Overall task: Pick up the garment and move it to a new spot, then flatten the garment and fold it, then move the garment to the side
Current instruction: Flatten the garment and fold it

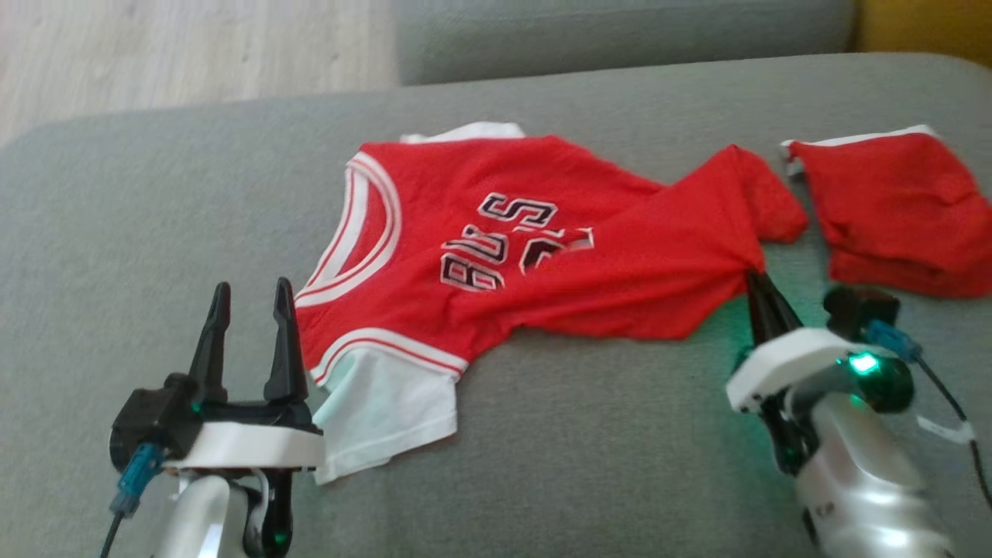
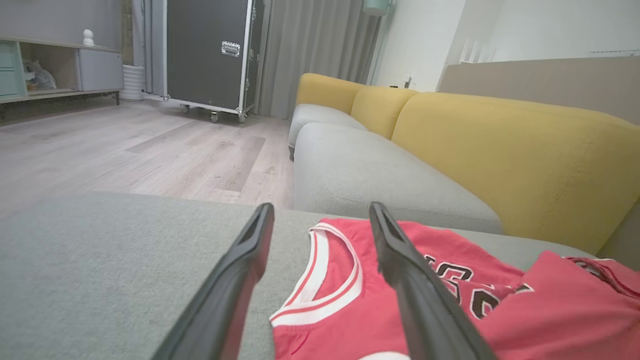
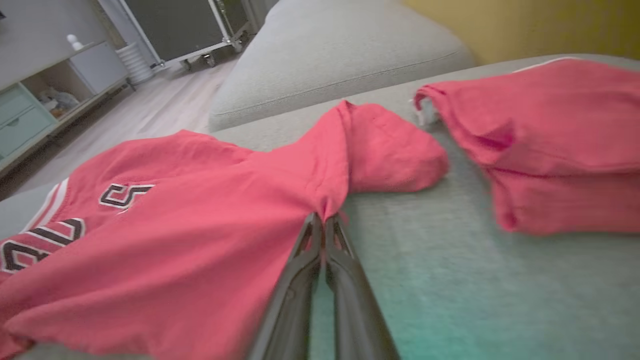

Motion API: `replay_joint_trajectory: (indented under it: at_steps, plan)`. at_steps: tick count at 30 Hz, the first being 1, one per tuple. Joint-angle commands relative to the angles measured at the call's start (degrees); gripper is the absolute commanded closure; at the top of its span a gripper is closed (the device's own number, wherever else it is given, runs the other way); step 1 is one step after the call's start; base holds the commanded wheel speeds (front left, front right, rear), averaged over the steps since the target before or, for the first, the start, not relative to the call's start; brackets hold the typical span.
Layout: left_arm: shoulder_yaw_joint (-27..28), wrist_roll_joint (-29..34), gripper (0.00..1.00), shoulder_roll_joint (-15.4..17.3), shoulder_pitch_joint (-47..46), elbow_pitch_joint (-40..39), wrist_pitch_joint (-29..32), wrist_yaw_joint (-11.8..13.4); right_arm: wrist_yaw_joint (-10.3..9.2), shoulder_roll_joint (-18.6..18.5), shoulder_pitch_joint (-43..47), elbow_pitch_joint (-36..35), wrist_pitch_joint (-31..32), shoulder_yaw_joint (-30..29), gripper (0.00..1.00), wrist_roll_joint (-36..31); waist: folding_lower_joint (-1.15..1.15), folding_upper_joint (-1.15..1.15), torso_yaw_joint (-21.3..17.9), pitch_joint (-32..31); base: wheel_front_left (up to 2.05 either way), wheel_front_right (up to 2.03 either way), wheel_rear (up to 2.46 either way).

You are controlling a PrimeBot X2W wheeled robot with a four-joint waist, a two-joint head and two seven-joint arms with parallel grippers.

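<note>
The garment [image 1: 542,248] is a red basketball jersey with white trim and black lettering, lying crumpled across the grey cushion [image 1: 155,201]. My right gripper [image 1: 756,279] is shut on the garment's lower hem; in the right wrist view the red cloth [image 3: 200,240] bunches into the tips of that gripper [image 3: 324,220]. My left gripper [image 1: 252,298] stands open at the garment's armhole edge, with nothing between its fingers. In the left wrist view the left gripper [image 2: 322,215] frames the white-trimmed neckline of the garment [image 2: 340,300].
A second red piece of clothing [image 1: 899,209] lies folded at the right of the cushion. Behind it are a further grey seat [image 2: 370,175] and yellow backrests [image 2: 525,155]. Wooden floor [image 2: 150,145] and a black wheeled case [image 2: 210,55] lie beyond the cushion's far edge.
</note>
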Motion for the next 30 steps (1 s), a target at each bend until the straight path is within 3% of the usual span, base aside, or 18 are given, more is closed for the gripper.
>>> replay_joint_trajectory:
  at_steps: [1,8,13,14,15,19,23,30]
  plan:
    - [2.3,0.8,0.0,0.2,-0.9,-1.8,-0.5,-0.2,-0.05,-0.6,-0.1,-2.2,0.2,0.7,1.0,-0.9,0.0,0.0,-1.7,-1.6,0.0,0.0,0.0]
    - [2.6,1.5,0.0,-1.2,0.0,-1.7,-0.5,-0.8,-0.05,-4.1,3.8,-11.2,9.7,-4.8,1.0,-7.8,0.0,0.0,-3.3,-4.0,0.0,0.0,0.0]
    - [2.6,1.8,0.0,-1.9,0.7,-1.3,-0.5,-1.1,-0.05,-2.8,7.7,-20.8,18.6,-10.9,1.0,-14.3,0.0,0.0,-2.9,-5.2,0.0,0.0,0.0]
    - [2.6,1.9,0.0,-2.0,0.8,-1.2,-0.5,-1.2,-0.05,-2.2,8.3,-23.1,19.6,-11.3,0.59,-15.6,0.0,0.0,-2.8,-5.3,0.0,0.0,0.0]
    - [2.6,1.9,0.0,-2.1,0.9,-1.2,-0.5,-1.3,-0.05,-1.8,9.0,-25.5,20.3,-11.2,0.02,-16.9,0.0,0.0,-2.6,-5.4,0.0,0.0,0.0]
    - [2.7,2.1,0.0,-2.4,1.0,-1.0,-0.5,-1.7,-0.05,-0.6,10.4,-33.2,20.0,-10.6,0.0,-20.4,0.0,0.0,-1.9,-5.6,0.0,0.0,0.0]
    - [2.9,2.4,0.0,-2.5,0.9,-0.9,-0.5,-1.9,-0.05,0.1,10.9,-38.5,14.7,-10.5,0.0,-23.5,0.0,0.0,-1.2,-5.7,0.0,0.0,0.0]
    - [3.4,2.9,0.0,-2.7,0.8,-1.8,-0.5,-2.3,-0.05,1.0,14.3,-41.8,3.5,-6.8,0.0,-17.5,0.0,0.0,-1.5,-4.5,0.0,0.0,0.0]
